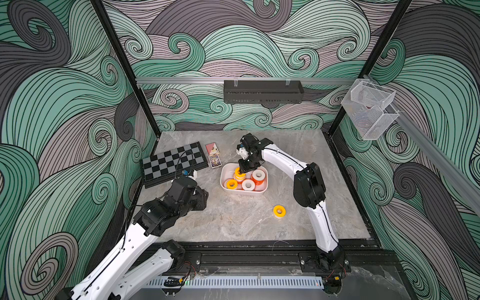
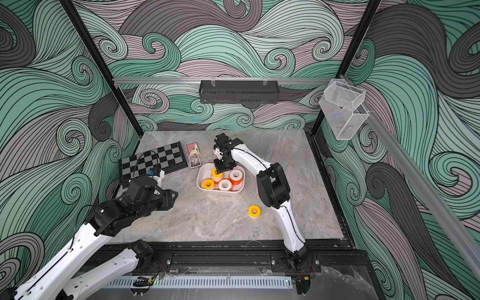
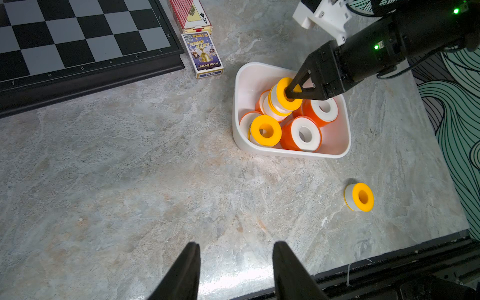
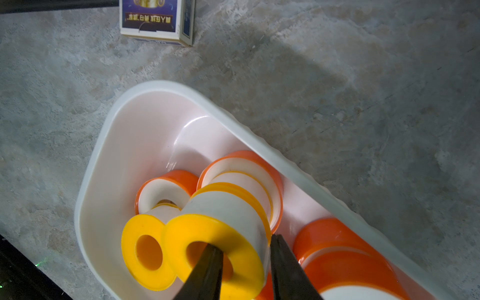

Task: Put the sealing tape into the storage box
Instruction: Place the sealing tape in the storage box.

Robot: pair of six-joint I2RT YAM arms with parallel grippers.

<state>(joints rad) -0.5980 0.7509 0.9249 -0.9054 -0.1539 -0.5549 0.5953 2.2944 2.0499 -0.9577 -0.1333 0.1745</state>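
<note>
grey marbled tabletop (image 1: 246, 220) fills the floor of a booth walled in green and mauve swirls. near its middle sits the white storage box (image 1: 222, 179), shallow and round-cornered. the right gripper (image 4: 245, 240) reaches down into the box from above. one finger is inside the centre hole of the top yellow roll (image 3: 283, 104) and the other is against that roll's white outer side, so the roll's wall lies between the jaws. whether they are pinching it or only loosely around it cannot be told. this roll sits on top of a small stack in the box, with an orange-sided roll under it.

beside the stack, a second yellow roll (image 3: 266, 131) lies hole-up on another orange one at the box's near left corner in both top views. a white-faced orange roll (image 3: 305, 133) stands next to it, and a further orange roll (image 3: 324, 110) sits behind that.

one loose yellow roll (image 1: 279, 211) lies flat on the table, outside the box and well apart from it, close to the right arm's elbow.

the left gripper (image 3: 236, 244) hovers over bare table left of the box, its fingers spread and holding nothing.

a chessboard (image 1: 174, 163) lies at the far left, with a red card box (image 1: 212, 148) and a blue card box (image 1: 215, 161) just beside it
</note>
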